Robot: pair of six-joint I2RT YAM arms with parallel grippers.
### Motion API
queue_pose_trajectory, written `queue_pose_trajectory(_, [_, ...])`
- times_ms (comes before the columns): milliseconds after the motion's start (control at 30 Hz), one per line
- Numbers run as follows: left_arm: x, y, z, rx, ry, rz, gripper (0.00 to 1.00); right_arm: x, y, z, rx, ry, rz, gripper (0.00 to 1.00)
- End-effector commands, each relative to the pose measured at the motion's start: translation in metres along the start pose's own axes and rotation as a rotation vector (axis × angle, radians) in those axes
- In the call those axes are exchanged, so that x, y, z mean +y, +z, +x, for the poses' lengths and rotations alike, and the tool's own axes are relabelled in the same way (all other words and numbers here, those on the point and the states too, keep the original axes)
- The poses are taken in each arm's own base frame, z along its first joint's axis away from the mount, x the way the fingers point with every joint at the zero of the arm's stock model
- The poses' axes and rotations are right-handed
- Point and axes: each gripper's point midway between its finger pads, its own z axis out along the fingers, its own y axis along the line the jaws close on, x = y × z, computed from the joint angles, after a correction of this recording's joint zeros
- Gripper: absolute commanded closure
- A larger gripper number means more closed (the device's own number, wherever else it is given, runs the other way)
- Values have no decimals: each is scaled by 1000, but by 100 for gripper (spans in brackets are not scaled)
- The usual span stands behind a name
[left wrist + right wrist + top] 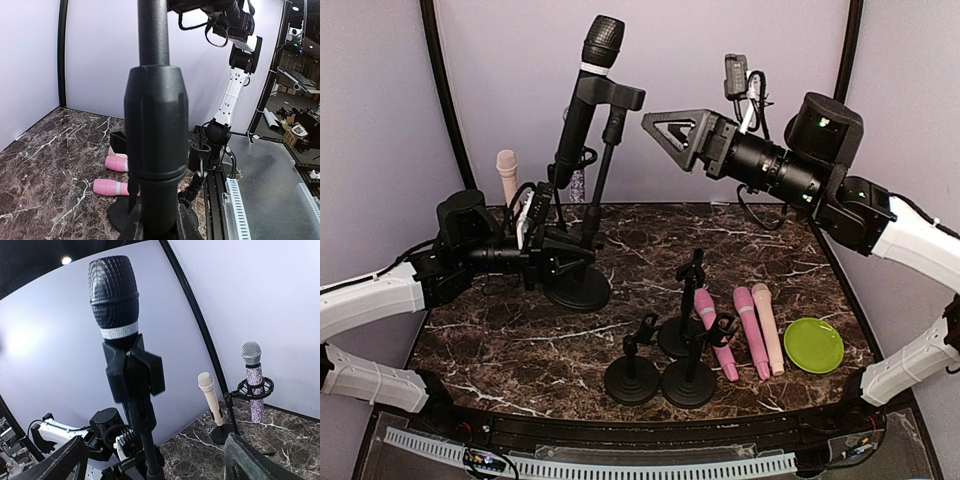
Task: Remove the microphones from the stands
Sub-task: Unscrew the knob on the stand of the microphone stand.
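In clip atop tall black stand w/ round base [578,290]: black handheld mic w/ mesh head & white band [582,100], tilted, head up, far-left part of dark marble table [490,340]. L gripper [578,252] partway up stand, clamped on pole well above base; thick pole collar fills centre of L wrist view. R gripper [660,128] raised just right of clip, apart from mic, fingers [62,465] spread wide w/ mic & clip seen between them in R wrist view. Behind stand at far edge: cream mic [507,175] upright on small base, glittery purple mic [254,385] in ring mount. Near centre: three short black stands [665,350] clustered. Beside them to right, lying flat: two pink mics [752,330] & one peach mic [769,325], side by side. Lime-green round plate [813,345] just right of those.
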Motion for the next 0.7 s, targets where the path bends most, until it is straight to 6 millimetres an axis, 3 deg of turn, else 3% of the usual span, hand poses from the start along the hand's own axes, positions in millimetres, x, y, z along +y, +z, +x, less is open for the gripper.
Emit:
queue_pose_trajectory(0, [-11, -6, -37, -118, 107, 12, 100, 12, -1, -27, -71, 25, -38, 4])
queue_pose_trajectory(100, [-8, -4, -31, -101, 100, 24, 100, 15, -5, -34, -98, 52, -51, 4])
queue_pose_trajectory(400, [-8, 1, -24, -61, 124, 9, 100, -5, -10, -47, -133, 116, 84, 2])
queue_pose_trajectory(667, [-6, 1, -23, -77, 106, 1, 100, -19, 4, -28, -58, 120, 149, 2])
